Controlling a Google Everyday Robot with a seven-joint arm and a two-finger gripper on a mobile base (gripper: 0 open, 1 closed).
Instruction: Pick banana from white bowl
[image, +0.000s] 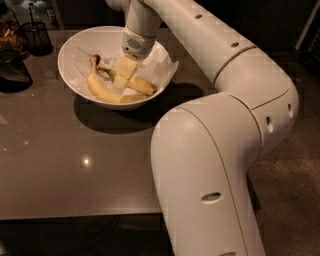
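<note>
Hand (123, 74) sat low inside bowl (72, 50) on counter (60, 160), over the green neck of banana (142, 86), probably lined up for a grasp. Couldn't tell if it was open or closed. Paler banana (105, 93) lay alongside, touching.

Single arm (205, 175) spans the view: bulky white segment in the right foreground, elbow (260, 90) bent at the right edge, forearm running up and to the left. The wrist (136, 42) is tipped downward. The gripper (122, 80) sits upper left at the arm's far end, pointing down and slightly left.
</note>
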